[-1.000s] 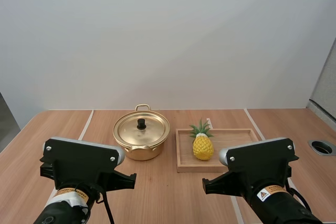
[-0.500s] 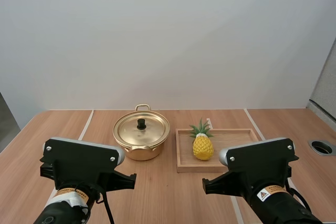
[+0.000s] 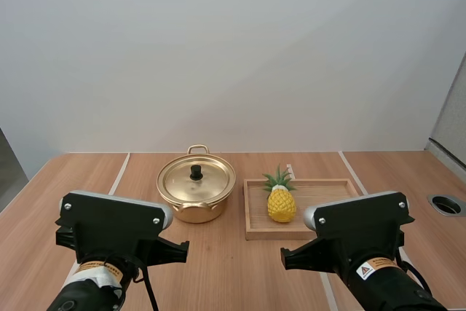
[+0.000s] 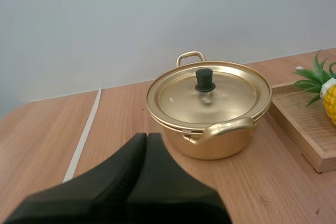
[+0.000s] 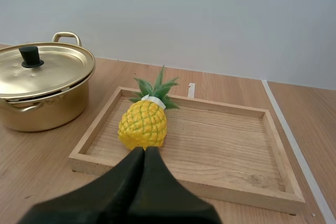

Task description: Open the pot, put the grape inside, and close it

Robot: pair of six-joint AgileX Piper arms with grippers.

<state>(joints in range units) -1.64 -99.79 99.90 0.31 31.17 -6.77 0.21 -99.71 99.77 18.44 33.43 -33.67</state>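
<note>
Right wrist view: the fruit, a pineapple (image 5: 143, 125), is set in the wooden tray (image 5: 273, 129) beside the lidded pot (image 4: 210, 135), near the far edge of the table (image 3: 233, 267). It is judged probably light, stiff and slick, and best pinched across its yellow body. The fingers of the left gripper (image 4: 147, 136) and the right gripper (image 5: 144, 150) are clenched on nothing.

The light brown wooden surface (image 3: 218, 267) reaches back to a plain pale wall (image 3: 233, 49). A round golden metal pot (image 3: 196, 193), lid on, stands directly on the surface a little left of its middle. Just beside the pot on the right, with a narrow gap between them, lies a shallow rectangular wooden tray (image 3: 324, 194), flat on the wood. Three thin white strips (image 3: 121, 171) run front to back across the surface, one left of the pot, one under the tray, the other right of the tray. A round dark-rimmed hole (image 3: 445, 205) sits in the surface at the far right.
</note>
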